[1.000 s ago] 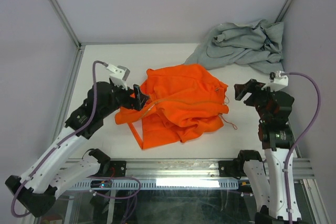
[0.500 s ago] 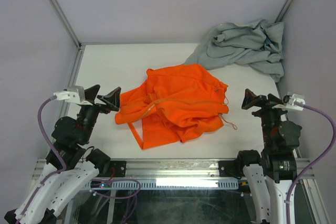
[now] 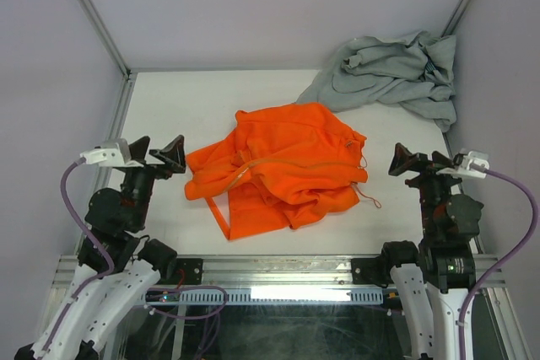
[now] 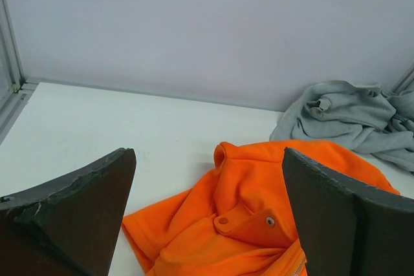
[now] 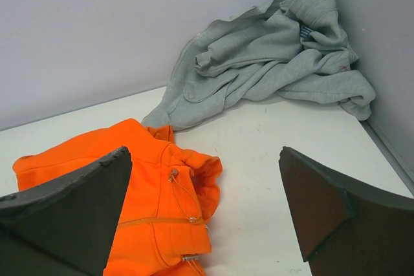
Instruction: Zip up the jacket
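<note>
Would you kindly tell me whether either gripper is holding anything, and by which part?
Nothing is held. The left gripper and the right gripper both stand open, apart from the orange jacket, which lies crumpled between them.

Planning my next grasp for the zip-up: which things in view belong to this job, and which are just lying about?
For the job:
- orange jacket, crumpled mid-table
- left gripper, open
- right gripper, open

Lying about:
- grey garment, bunched in the far right corner
</note>
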`<state>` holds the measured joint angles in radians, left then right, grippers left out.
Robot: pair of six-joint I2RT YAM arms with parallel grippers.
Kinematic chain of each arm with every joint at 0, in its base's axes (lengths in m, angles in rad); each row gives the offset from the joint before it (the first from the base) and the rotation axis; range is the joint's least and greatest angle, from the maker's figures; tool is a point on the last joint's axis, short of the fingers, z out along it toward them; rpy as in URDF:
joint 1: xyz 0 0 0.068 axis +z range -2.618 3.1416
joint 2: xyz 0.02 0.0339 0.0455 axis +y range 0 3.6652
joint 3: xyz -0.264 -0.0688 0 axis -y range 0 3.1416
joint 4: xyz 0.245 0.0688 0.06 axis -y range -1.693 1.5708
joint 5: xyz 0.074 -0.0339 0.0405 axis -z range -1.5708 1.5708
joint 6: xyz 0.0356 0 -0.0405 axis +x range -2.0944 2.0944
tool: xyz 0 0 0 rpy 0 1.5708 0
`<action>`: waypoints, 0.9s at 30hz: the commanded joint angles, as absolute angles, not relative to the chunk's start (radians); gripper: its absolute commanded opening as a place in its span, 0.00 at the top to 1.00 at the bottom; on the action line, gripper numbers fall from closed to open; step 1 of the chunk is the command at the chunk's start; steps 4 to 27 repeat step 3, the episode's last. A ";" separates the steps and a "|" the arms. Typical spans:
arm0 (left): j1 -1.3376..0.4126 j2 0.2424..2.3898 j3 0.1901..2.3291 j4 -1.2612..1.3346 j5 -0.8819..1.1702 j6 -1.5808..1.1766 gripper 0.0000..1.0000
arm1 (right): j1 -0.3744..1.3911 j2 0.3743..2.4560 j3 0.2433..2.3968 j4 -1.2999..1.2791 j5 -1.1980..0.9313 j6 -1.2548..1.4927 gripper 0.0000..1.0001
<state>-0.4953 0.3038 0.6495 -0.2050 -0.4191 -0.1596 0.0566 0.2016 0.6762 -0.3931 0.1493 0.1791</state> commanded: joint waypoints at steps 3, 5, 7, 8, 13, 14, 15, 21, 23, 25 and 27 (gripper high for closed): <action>-0.473 0.316 0.650 -0.147 -0.406 -0.141 0.01 | 0.061 0.214 0.697 -0.336 0.143 0.150 0.01; -0.473 0.316 0.650 -0.147 -0.406 -0.141 0.01 | 0.061 0.214 0.697 -0.336 0.143 0.150 0.01; -0.473 0.316 0.650 -0.147 -0.406 -0.141 0.01 | 0.061 0.214 0.697 -0.336 0.143 0.150 0.01; -0.473 0.316 0.650 -0.147 -0.406 -0.141 0.01 | 0.061 0.214 0.697 -0.336 0.143 0.150 0.01; -0.473 0.316 0.650 -0.147 -0.406 -0.141 0.01 | 0.061 0.214 0.697 -0.336 0.143 0.150 0.01; -0.473 0.316 0.650 -0.147 -0.406 -0.141 0.01 | 0.061 0.214 0.697 -0.336 0.143 0.150 0.01; -0.473 0.316 0.650 -0.147 -0.406 -0.141 0.01 | 0.061 0.214 0.697 -0.336 0.143 0.150 0.01; -0.473 0.316 0.650 -0.147 -0.406 -0.141 0.01 | 0.061 0.214 0.697 -0.336 0.143 0.150 0.01; -0.473 0.316 0.650 -0.147 -0.406 -0.141 0.01 | 0.061 0.214 0.697 -0.336 0.143 0.150 0.01; -0.473 0.316 0.650 -0.147 -0.406 -0.141 0.01 | 0.061 0.214 0.697 -0.336 0.143 0.150 0.01; -0.473 0.316 0.650 -0.147 -0.406 -0.141 0.01 | 0.061 0.214 0.697 -0.336 0.143 0.150 0.01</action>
